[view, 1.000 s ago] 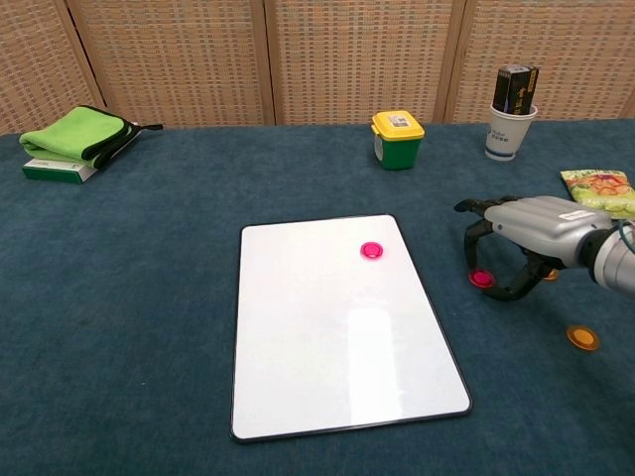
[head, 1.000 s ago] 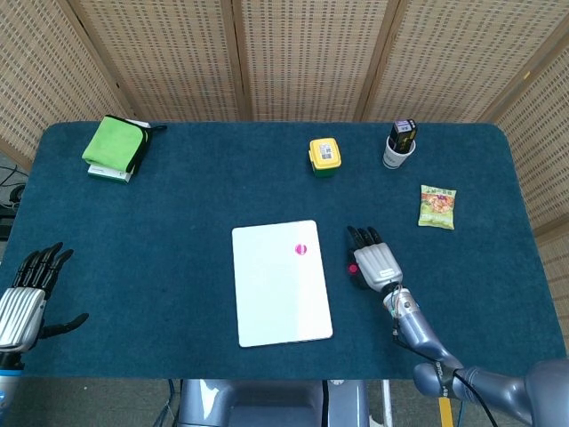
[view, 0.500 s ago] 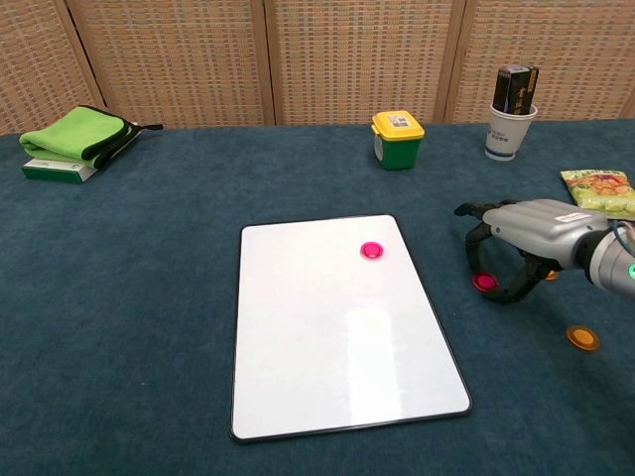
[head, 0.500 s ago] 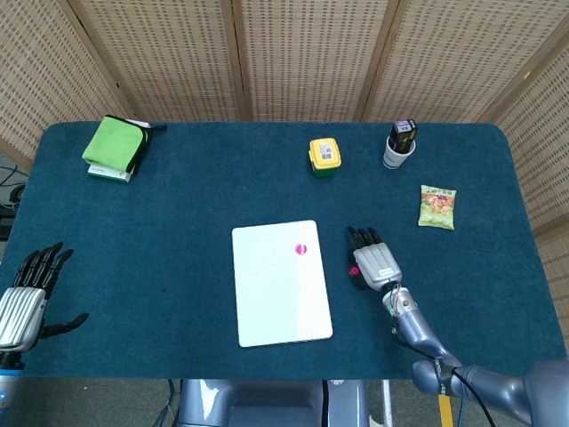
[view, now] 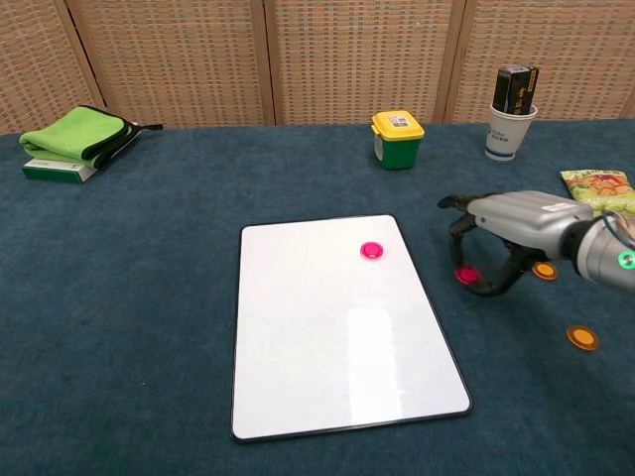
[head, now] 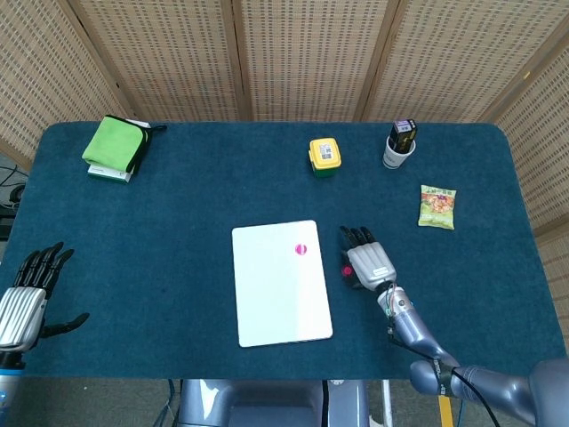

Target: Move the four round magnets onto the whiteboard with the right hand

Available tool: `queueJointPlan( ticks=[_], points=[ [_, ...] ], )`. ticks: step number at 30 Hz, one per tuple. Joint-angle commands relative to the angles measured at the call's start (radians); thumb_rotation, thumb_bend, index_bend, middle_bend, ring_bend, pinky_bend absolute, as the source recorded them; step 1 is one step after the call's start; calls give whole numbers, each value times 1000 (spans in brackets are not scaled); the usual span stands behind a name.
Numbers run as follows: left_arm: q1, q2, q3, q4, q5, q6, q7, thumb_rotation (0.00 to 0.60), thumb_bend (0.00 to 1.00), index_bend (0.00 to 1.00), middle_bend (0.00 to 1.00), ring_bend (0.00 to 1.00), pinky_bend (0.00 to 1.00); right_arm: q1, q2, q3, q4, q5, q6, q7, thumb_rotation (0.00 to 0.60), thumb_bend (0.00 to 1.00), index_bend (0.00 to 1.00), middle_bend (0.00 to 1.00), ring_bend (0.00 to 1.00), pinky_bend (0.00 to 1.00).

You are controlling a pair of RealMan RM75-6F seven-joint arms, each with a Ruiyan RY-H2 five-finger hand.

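Note:
The whiteboard (head: 276, 298) (view: 327, 342) lies flat at the table's front middle, with one pink magnet (head: 302, 249) (view: 372, 251) on its upper right part. Just right of the board, my right hand (head: 370, 263) (view: 501, 220) pinches a second pink magnet (head: 347, 271) (view: 465, 275) between thumb and finger, low over the cloth. Two orange magnets (view: 545, 270) (view: 582, 338) lie on the table to the right of that hand. My left hand (head: 28, 298) rests open at the front left edge, seen only in the head view.
A green cloth (head: 116, 147) (view: 74, 139) sits on a book at the back left. A yellow-lidded green tub (head: 324, 157) (view: 397, 139), a paper cup (head: 398, 149) (view: 509, 127) holding dark items and a snack bag (head: 437, 206) (view: 598, 188) stand at the back right.
My right hand has shifted left toward the whiteboard's right edge, carrying the pink magnet with it. The left hand has stayed still.

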Motion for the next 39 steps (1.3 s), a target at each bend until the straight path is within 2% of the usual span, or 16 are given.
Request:
queueJointPlan(
  ticks=[1, 8, 13, 29, 35, 39],
  points=[
    [0, 0, 0, -1, -1, -1, 2, 600, 0, 0, 0, 0, 0, 61, 3, 49, -77, 5, -7, -70, 600, 402, 530, 0, 0, 0],
    [0, 2, -2, -2, -6, -1, -1, 600, 0, 0, 0, 0, 0, 146, -89, 93, -49, 126, -25, -204, 600, 402, 530, 0, 0, 0],
    [3, 3, -1, 0, -7, 2, -9, 600, 0, 0, 0, 0, 0, 169, -130, 81, -20, 184, -21, -260, 600, 405, 530, 0, 0, 0],
    [2, 3, -1, -2, -8, -1, -8, 600, 0, 0, 0, 0, 0, 175, -123, 55, -13, 221, -6, -275, 600, 391, 527, 0, 0, 0],
    [2, 3, -2, -3, -10, -2, -6, 600, 0, 0, 0, 0, 0, 179, -122, 51, -15, 220, -8, -263, 600, 341, 447, 0, 0, 0],
    [3, 2, -3, -3, -11, -1, -5, 600, 0, 0, 0, 0, 0, 182, -123, 50, -13, 219, -6, -258, 600, 337, 441, 0, 0, 0]
  ],
)
